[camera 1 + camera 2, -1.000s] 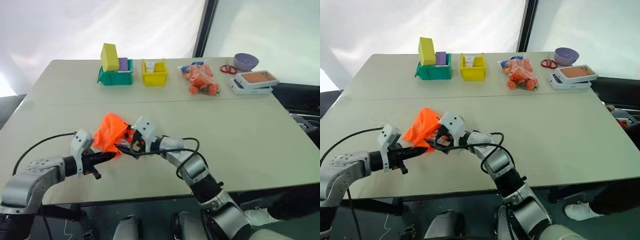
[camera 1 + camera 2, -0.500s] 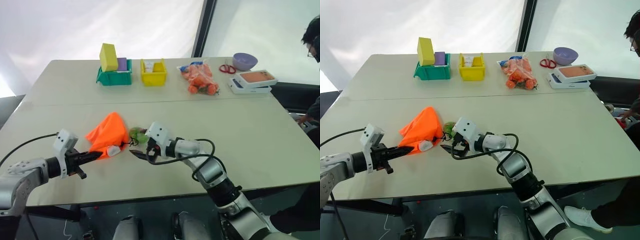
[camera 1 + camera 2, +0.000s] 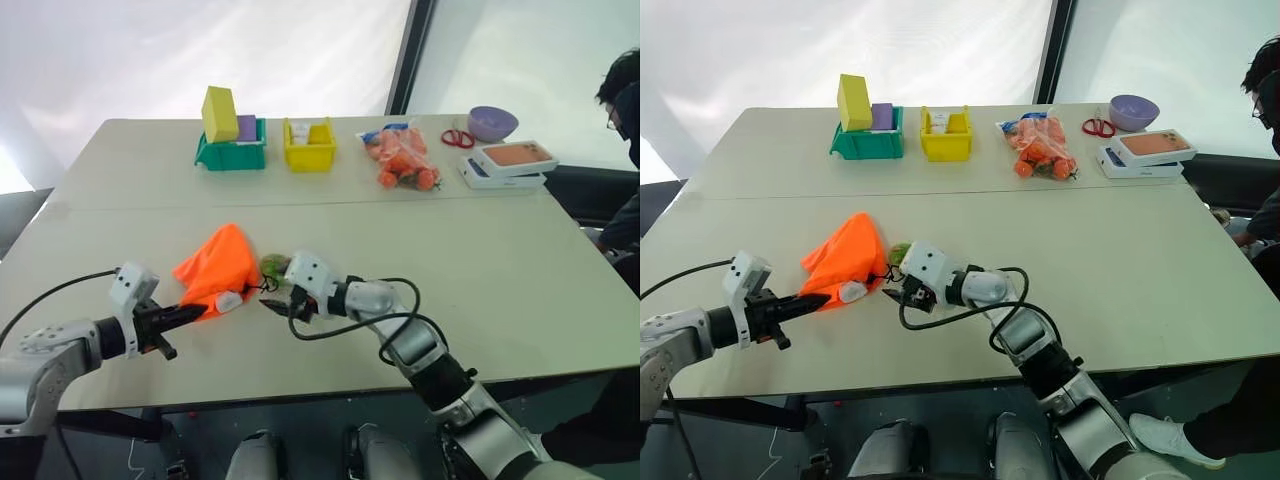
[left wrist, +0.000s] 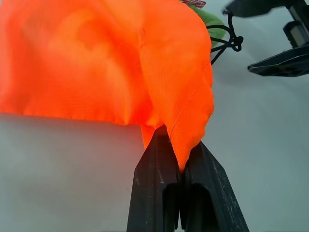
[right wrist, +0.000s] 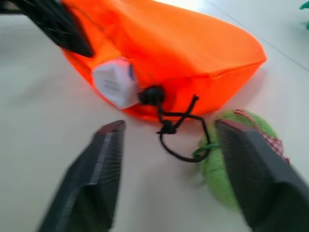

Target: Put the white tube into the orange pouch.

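**Tube end poking from pouch mouth**

Pale tabletop (image 3: 500, 260) is filling the head views, with the orange pouch (image 3: 218, 265) lying near its front edge. Its lower corner is being pinched by the left gripper (image 3: 190, 314), jaws clamped on the fabric. At the pouch mouth the white tube (image 3: 229, 300) is sticking out partly, and the right gripper (image 3: 278, 306) is hovering just beside it, empty.

Looking along the left wrist, the black fingers (image 4: 159, 183) are squeezing a fold of orange cloth.

Looking along the right wrist, both fingers (image 5: 96, 179) are standing spread, apart from the tube's end (image 5: 113, 82), with the black cord (image 5: 174, 130) and round green soft thing lying between them.
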`<state>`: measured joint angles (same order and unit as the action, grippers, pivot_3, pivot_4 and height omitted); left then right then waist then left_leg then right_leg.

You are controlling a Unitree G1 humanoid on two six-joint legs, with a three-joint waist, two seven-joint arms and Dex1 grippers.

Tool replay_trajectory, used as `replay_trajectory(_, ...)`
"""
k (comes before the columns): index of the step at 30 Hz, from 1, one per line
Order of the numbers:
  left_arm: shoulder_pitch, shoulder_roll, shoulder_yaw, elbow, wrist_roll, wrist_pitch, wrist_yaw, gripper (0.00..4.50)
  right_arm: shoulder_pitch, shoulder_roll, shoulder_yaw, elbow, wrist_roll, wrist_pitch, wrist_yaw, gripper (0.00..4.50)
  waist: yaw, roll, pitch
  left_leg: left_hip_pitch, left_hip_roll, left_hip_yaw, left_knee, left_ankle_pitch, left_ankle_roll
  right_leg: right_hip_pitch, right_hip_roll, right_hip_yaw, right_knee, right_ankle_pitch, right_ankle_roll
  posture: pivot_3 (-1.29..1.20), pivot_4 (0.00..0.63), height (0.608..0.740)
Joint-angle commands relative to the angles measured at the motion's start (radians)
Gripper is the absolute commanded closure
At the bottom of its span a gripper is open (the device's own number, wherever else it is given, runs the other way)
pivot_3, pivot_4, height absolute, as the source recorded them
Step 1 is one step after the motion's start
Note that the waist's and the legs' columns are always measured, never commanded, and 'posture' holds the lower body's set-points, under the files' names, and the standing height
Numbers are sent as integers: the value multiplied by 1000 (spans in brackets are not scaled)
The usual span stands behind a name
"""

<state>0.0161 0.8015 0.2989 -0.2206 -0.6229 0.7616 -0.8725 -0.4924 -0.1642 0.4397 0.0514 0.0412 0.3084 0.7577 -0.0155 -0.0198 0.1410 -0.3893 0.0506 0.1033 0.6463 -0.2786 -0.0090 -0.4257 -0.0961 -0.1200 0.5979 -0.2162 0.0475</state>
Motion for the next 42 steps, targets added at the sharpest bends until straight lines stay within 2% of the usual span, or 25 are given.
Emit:
replay_trajectory(1, -19, -1, 6, -38, -21, 2, -1, 4500, 4, -1, 8, -96, 42, 24, 49, 3692, -1, 0, 0, 0, 0, 0, 0, 0, 0, 0, 0, 0, 0, 0, 0, 0, 150, 740)
replay_trajectory(3, -25, -2, 1, -38, -23, 7, -1, 4500, 4, 16, 33, -116, 47, 48, 59, 4473, -2, 0, 0, 0, 0, 0, 0, 0, 0, 0, 0, 0, 0, 0, 0, 0, 150, 740)
replay_trajectory(9, -37, -3, -3, -35, -27, 20, -1, 4500, -68, 110, 107, 20, -37, 45, 0, 4473, -2, 0, 0, 0, 1, 0, 0, 0, 0, -1, 0, 0, 0, 0, 0, 0, 150, 740)
replay_trajectory(14, -25, -6, 7, -50, -41, 26, 8, 4500, -127, 226, 82, 199, -88, -11, -134, 4473, -1, 0, 0, 0, 0, 0, 0, 0, 0, -2, 0, 0, 0, 0, -1, 0, 150, 740)
replay_trajectory(18, -5, -9, 24, -63, -51, 32, 16, 4500, -156, 264, 68, 294, -132, -74, -220, 4473, -2, 0, 0, 0, 0, 0, 0, 0, 0, -2, -1, 0, 0, 0, -1, 0, 150, 740)
replay_trajectory(23, 20, -12, 30, -68, -55, 28, 27, 4500, -137, 248, 48, 276, -131, -107, -231, 4473, -4, 0, 0, 0, 0, 0, 0, 0, -1, -1, -1, 0, 0, 0, -1, 0, 150, 740)
replay_trajectory(30, 77, 29, 3, -19, 31, -48, -1, 4500, -40, 103, 7, 28, -23, -18, -47, 4473, -3, 0, 0, 0, 0, 0, 0, 0, 0, -1, -1, 0, -1, 0, 0, 0, 150, 740)
replay_trajectory(33, 78, 22, -18, -2, 61, -88, -8, 4500, -11, 26, -18, -60, 8, 28, 7, 3673, -2, 0, 0, 0, 0, 0, -1, 0, -1, -3, -1, 0, -1, 0, -1, 0, 150, 740)
replay_trajectory(37, 61, -14, -18, 6, 49, -108, -6, 4500, -18, -20, -26, -52, -34, 18, -20, 1653, -2, 0, 0, 0, 1, 0, -1, 0, -1, -4, -1, 0, -1, 0, -1, 0, 150, 740)
replay_trajectory(40, 54, -38, -9, 2, 28, -113, -17, 3748, -43, -37, -14, 23, -88, -37, -44, 1620, 0, 0, 0, 0, 1, 0, -1, 0, -1, -4, -1, 0, -2, 0, -1, 0, 150, 740)
replay_trajectory(42, 48, -49, -2, 5, 49, -134, 6, 2762, -60, -27, -17, 65, -99, -64, -56, 1620, 0, 0, 0, 0, 0, 0, -1, 0, 0, -4, -1, 0, -2, 0, -1, 0, 150, 740)
